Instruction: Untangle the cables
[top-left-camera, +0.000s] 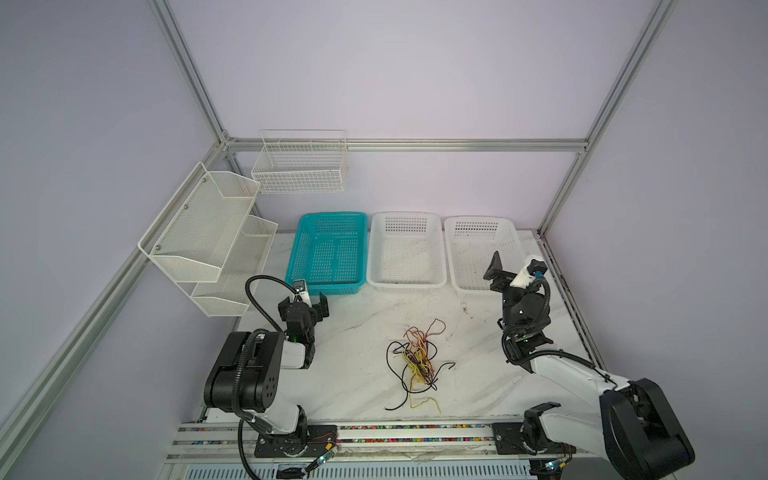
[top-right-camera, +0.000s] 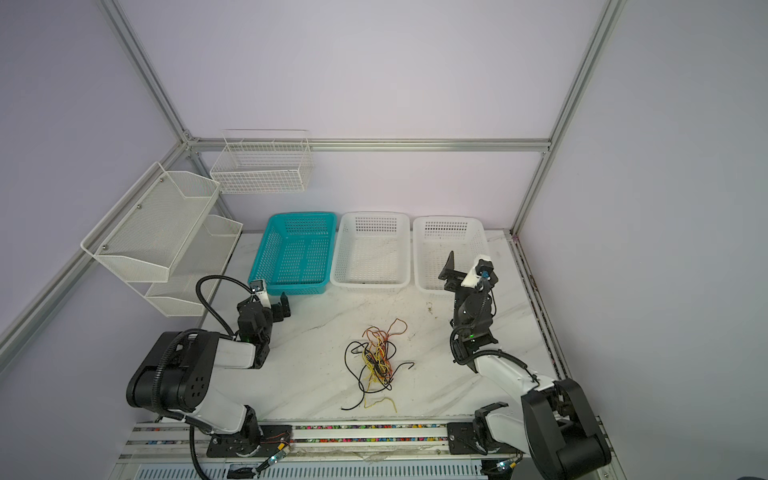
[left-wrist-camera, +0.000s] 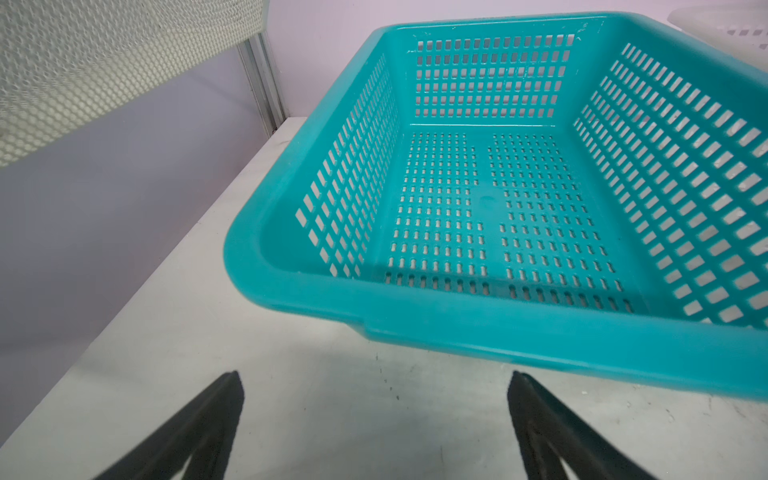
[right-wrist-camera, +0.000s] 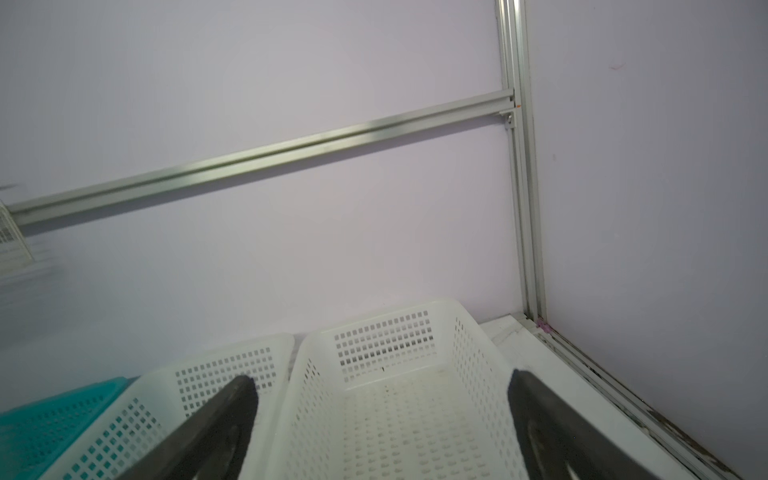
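The thin black, yellow and red-orange cables (top-left-camera: 417, 361) lie tangled well before the middle white perforated plastic basket (top-left-camera: 407, 284). Left gripper (left-wrist-camera: 376, 376) and right gripper (right-wrist-camera: 380, 376), either side of it, gape wide and empty; each should pinch a separate loose end.

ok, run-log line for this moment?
cables: tangled on table, untouched | left tool: open, facing teal basket | right tool: open, facing rightmost white basket

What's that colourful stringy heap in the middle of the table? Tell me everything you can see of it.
The cables are thin, floppy wires in black, yellow and red-orange, knotted into one loose heap, seen in both top views. They lie flat near the middle of the white marbled table. A red-orange loop sticks out on the far side; black and yellow ends trail toward the near edge. Only the table touches them.
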